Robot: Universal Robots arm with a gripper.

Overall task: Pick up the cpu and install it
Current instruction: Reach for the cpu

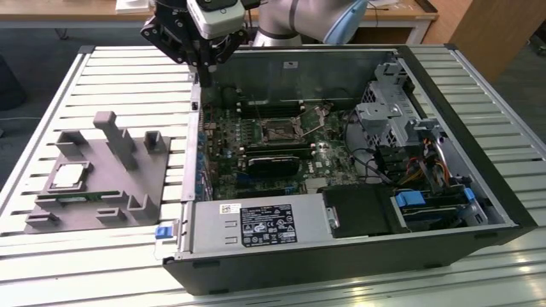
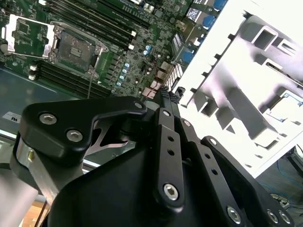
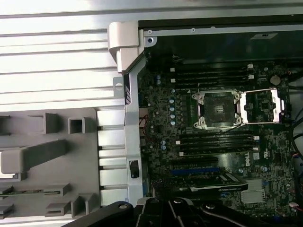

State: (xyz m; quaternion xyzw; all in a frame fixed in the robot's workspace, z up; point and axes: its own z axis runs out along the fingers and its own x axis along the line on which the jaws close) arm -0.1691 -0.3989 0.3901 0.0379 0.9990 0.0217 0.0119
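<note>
The cpu (image 1: 68,176), a small silver square, lies flat in the grey fixture (image 1: 128,185) on the slatted table, at the exterior view's left. My gripper (image 1: 204,78) hangs above the far left corner of the open computer case (image 1: 477,192), well away from the cpu. Its fingers (image 2: 166,118) lie together with nothing between them. The black cpu socket (image 1: 277,131) on the motherboard stands bare, its metal lid (image 3: 260,106) swung open beside it. Both wrist views show the socket (image 2: 75,47) (image 3: 218,109).
A green memory stick (image 1: 81,198) lies in the fixture near the cpu. Grey posts (image 1: 115,137) rise from the fixture. Inside the case are a power supply (image 1: 256,224), a drive cage (image 1: 397,121), cables (image 1: 426,173) and a graphics card (image 1: 273,167).
</note>
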